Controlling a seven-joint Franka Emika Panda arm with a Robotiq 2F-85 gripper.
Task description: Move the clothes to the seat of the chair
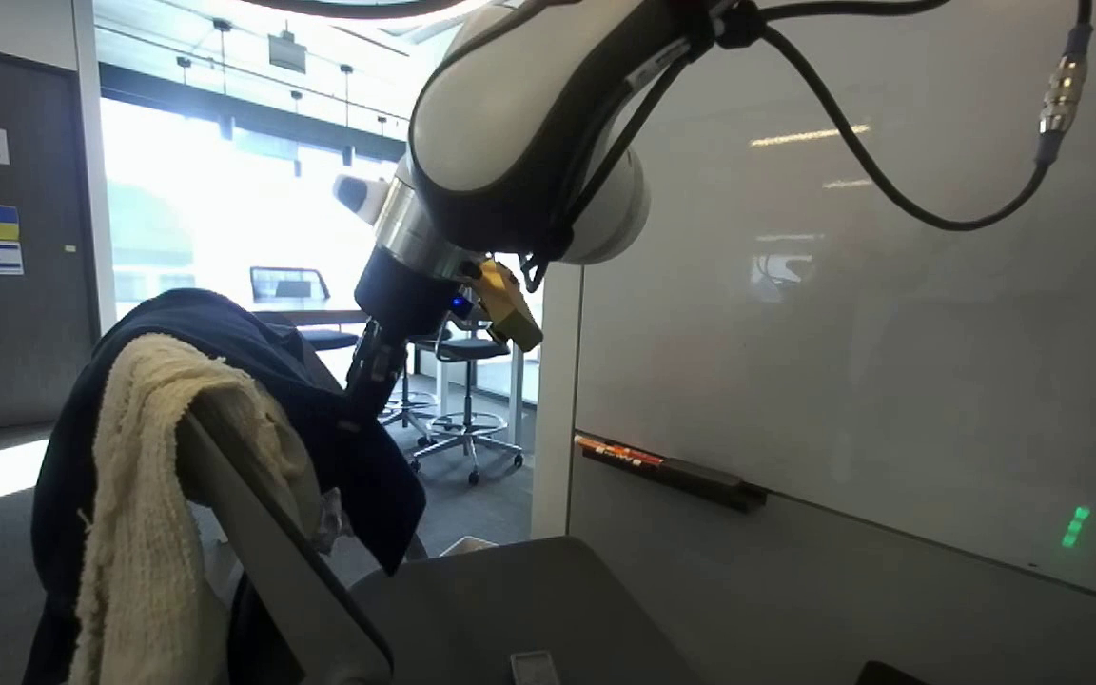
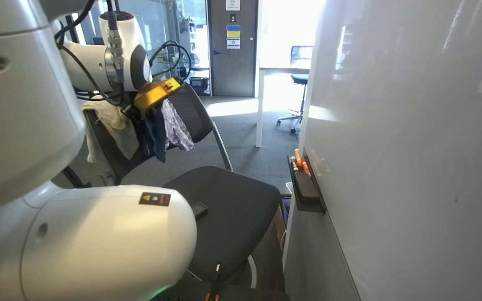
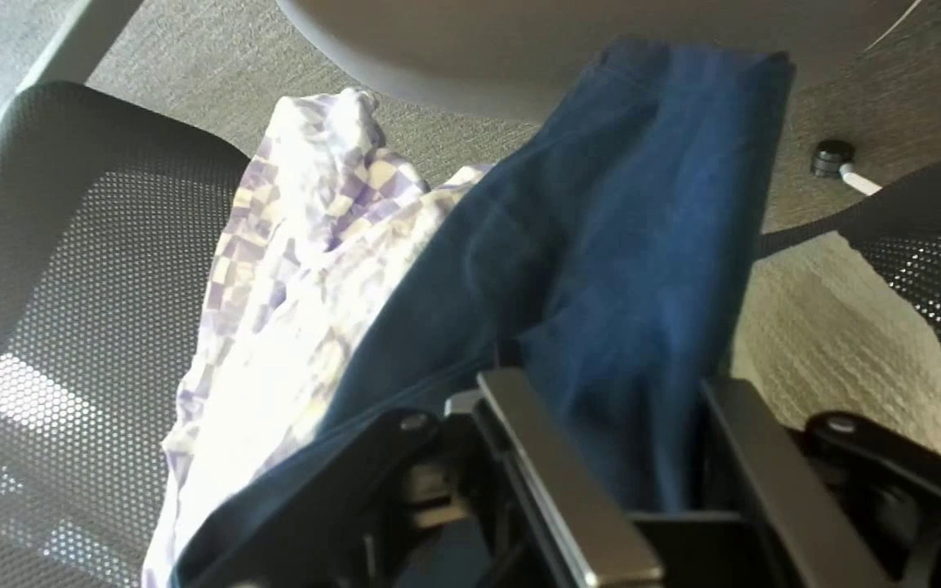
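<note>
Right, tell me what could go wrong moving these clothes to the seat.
The gripper has its jaws apart with the blue cloth showing between them; a shallow pinch could slip. The patterned cloth lies right alongside the blue one and might drag along. In the wrist view, floor shows between the backrest and the seat, so dropped cloth could fall through there.

Grey floor (image 2: 237, 140) under the dark chair (image 2: 230, 202), a white-legged table (image 2: 260, 100) and wheeled stools (image 1: 468, 419)
</note>
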